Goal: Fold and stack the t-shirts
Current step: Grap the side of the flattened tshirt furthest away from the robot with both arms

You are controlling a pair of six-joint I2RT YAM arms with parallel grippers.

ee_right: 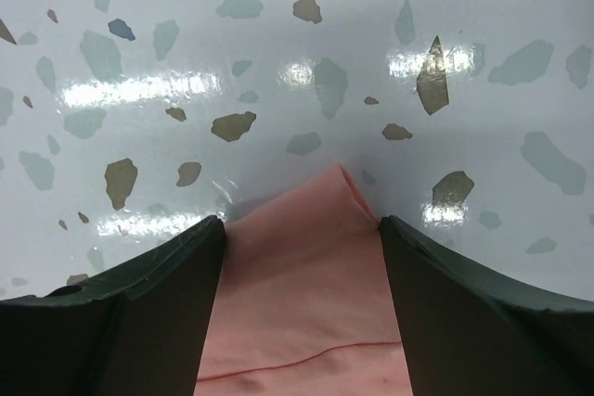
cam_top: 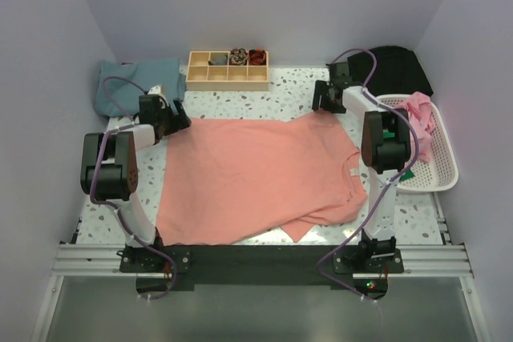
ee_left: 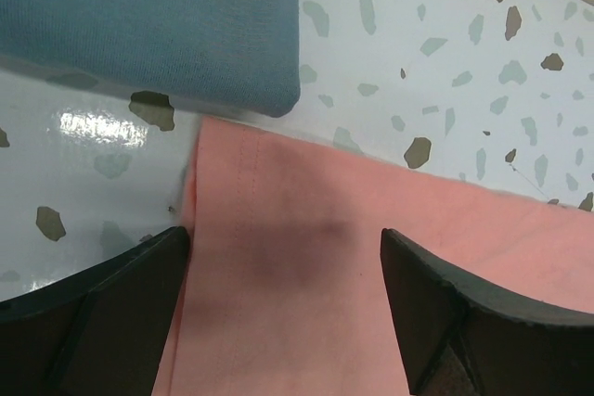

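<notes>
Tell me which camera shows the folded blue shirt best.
Top external: nearly the whole blue shirt shows, folded at the far left. The left wrist view catches only one folded edge and corner, next to the pink shirt. The right wrist view shows none of it.

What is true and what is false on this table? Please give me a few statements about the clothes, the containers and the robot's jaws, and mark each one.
1. The salmon-pink cotton t-shirt lies spread out on the speckled table. True.
2. The folded blue-grey shirt sits in the white plastic basket. False: it lies at the table's far left corner; the basket holds a pink garment.
3. The left jaws stand open over a corner of the t-shirt. True.
4. The wooden compartment tray sits by the arm bases. False: it is at the far edge.
5. The right jaws grip the black cloth. False: they are open around the t-shirt's other far corner.
</notes>
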